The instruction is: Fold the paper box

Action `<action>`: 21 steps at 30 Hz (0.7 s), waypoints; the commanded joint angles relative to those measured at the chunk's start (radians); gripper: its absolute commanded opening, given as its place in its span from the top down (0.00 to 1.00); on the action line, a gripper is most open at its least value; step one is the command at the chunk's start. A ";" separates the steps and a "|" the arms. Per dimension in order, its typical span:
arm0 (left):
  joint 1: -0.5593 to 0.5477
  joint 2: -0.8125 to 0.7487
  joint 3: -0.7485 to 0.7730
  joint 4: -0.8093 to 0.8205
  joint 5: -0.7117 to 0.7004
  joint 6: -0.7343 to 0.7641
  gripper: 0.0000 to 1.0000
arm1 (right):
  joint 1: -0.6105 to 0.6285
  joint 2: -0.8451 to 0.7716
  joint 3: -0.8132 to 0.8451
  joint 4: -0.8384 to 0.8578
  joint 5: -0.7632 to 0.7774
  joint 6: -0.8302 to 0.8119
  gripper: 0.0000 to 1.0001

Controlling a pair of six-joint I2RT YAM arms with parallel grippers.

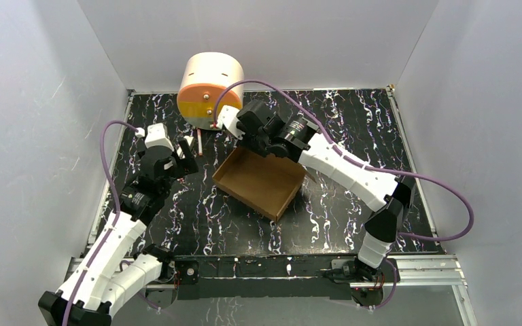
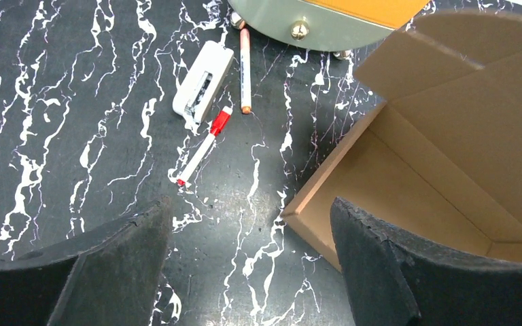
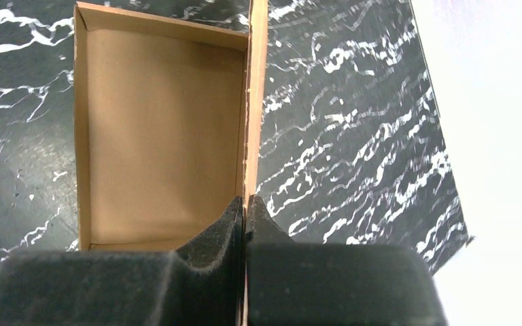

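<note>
Both jaws of the right gripper (image 3: 245,212) pinch one thin wall of the paper box (image 3: 163,129), near the middle of the table (image 1: 380,122). The left gripper (image 2: 248,221) hangs wide open beside it, holding nothing. A hard pull could bend that wall or drag the box.

- I'm looking into a robotics lab test cell: plain white panel walls (image 1: 34,102) box in the black, white-veined marble-look counter (image 1: 367,115).
- Two white-and-black robot arms (image 1: 340,166) bolted to a silver aluminium rail (image 1: 435,268), purple cables (image 1: 471,216) looping off.
</note>
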 commanded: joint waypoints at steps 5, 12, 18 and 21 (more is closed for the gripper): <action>0.014 -0.097 -0.041 0.065 0.019 0.108 0.16 | -0.071 -0.074 -0.026 0.053 -0.448 -0.432 0.98; 0.015 -0.138 -0.061 0.090 0.087 0.168 0.16 | -0.193 -0.039 0.008 0.043 -0.629 -0.556 0.97; 0.016 -0.122 -0.064 0.102 0.176 0.207 0.15 | -0.199 -0.082 -0.027 0.136 -0.600 -0.501 0.73; 0.016 -0.106 -0.058 0.103 0.203 0.235 0.15 | -0.199 -0.127 -0.081 0.197 -0.516 -0.420 0.58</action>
